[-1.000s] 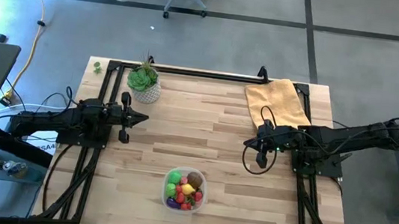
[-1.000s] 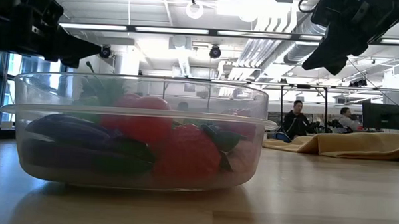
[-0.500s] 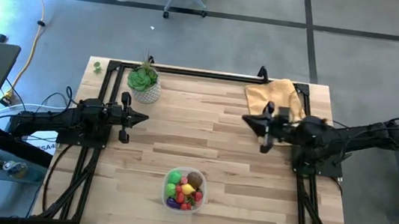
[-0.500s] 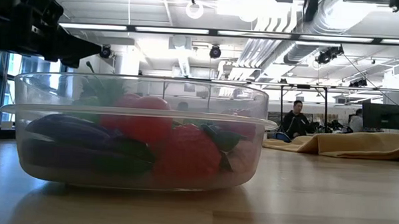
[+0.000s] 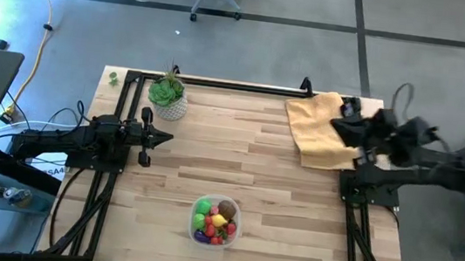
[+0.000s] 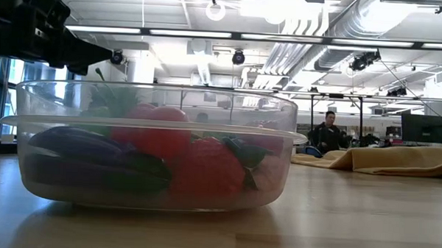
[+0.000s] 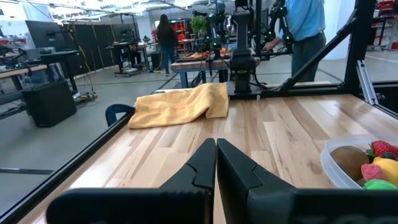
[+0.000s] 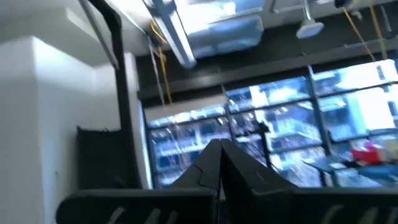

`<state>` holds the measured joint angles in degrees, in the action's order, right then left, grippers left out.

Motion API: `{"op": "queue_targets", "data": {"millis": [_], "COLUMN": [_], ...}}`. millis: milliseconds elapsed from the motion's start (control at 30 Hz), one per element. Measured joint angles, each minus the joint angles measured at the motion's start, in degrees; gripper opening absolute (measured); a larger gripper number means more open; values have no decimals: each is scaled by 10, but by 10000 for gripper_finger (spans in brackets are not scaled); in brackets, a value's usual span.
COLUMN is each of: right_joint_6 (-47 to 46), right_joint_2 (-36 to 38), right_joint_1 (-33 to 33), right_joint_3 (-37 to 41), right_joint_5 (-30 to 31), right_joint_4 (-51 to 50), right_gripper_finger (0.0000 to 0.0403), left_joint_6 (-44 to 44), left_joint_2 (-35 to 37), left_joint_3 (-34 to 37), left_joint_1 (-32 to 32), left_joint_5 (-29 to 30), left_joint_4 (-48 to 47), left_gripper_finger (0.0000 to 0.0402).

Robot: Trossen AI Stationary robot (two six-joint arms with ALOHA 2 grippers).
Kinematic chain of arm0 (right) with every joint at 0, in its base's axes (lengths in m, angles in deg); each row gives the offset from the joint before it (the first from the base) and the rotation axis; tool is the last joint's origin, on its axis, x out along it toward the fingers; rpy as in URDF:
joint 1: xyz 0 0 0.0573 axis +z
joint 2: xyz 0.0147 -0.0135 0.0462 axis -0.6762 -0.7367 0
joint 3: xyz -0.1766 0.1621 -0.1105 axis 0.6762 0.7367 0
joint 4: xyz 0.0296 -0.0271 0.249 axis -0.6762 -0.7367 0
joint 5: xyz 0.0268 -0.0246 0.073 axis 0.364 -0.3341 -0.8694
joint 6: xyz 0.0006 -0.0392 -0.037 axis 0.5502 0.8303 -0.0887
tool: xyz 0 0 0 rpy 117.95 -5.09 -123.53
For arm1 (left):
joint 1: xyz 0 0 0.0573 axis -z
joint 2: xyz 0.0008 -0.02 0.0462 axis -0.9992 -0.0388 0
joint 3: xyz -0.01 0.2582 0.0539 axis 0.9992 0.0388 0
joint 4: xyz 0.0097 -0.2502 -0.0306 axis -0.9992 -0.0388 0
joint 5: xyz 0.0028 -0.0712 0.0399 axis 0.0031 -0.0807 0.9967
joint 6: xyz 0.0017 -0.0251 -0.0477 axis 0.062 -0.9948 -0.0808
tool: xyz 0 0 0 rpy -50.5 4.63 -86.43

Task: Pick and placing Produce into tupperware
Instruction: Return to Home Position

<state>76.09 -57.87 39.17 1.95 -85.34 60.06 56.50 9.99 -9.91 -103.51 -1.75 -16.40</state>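
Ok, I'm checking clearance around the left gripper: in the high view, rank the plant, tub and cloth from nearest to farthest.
From the left gripper, shut at the table's left side:
1. plant, just beyond it, far left corner.
2. tub, near edge, middle.
3. cloth, far right corner, below the raised right gripper.

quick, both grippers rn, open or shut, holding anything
Left gripper: fingers shut, holding nothing.
Right gripper: fingers shut, holding nothing.
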Motion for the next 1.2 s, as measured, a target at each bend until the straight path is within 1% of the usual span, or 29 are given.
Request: {"op": "queue_targets", "data": {"millis": [100,167,367,467,600,733,867,967,1100,1200], "right_joint_6": [15,30,58,53,37,26,17,8,-6,-32], "right_joint_2": [43,66,148,194,247,291,328,328,324,324], "right_joint_1": [-13,-15,-15,-15,-15,-15,-15,-15,-15,-15], "right_joint_3": [-47,-69,-81,-66,-34,0,33,54,84,136], "right_joint_5": [1,8,44,66,73,102,114,119,118,108], "right_joint_4": [-119,-164,-221,-241,-248,-253,-253,-256,-232,-155], "right_gripper_finger": [0,0,0,0,0,0,0,0,0,0], "left_joint_6": [0,0,0,0,0,0,0,0,0,0], "left_joint_2": [0,0,0,0,0,0,0,0,0,0], "left_joint_3": [0,0,0,0,0,0,0,0,0,0], "left_joint_1": [0,0,0,0,0,0,0,0,0,0], "left_joint_5": [0,0,0,0,0,0,0,0,0,0], "left_joint_4": [0,0,0,0,0,0,0,0,0,0], "left_gripper_finger": [5,5,5,5,5,5,5,5,5,5]}}
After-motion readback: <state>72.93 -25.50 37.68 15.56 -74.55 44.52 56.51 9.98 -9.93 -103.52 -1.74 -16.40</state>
